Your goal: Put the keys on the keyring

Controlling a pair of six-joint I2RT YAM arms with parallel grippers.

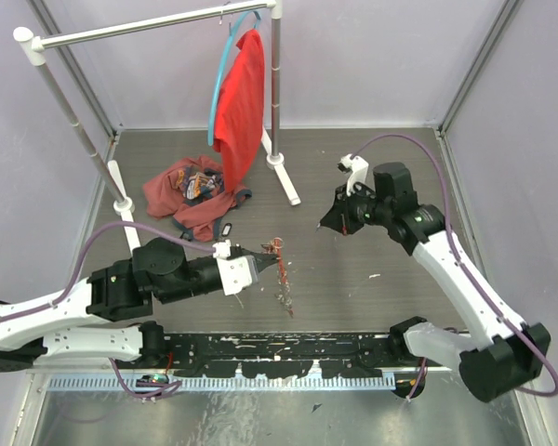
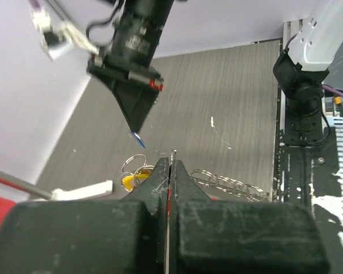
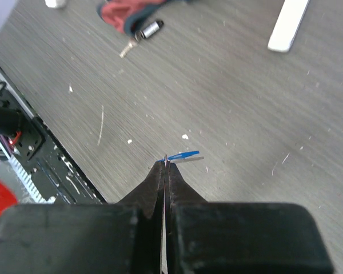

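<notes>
Left tool [image 1: 272, 262] is clamped shut on the keyring [image 1: 283, 277], its chain and red strap dangling over mid-bench [image 1: 372, 186]. At its two o'clock, well apart, the right tool [image 1: 322, 226] pinches a thin blue piece [image 3: 182, 154]. Ten o'clock: crumpled red cloth [image 1: 181, 190], with a black fob [image 3: 148, 28] beside it. Behind, a red shirt [image 1: 240, 102] hangs on the rack [image 1: 149, 26].

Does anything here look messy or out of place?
Yes. A crumpled red garment lies heaped on the table beside the rack foot, though a hanging red garment shows where clothes belong. White flecks also litter the table.
</notes>
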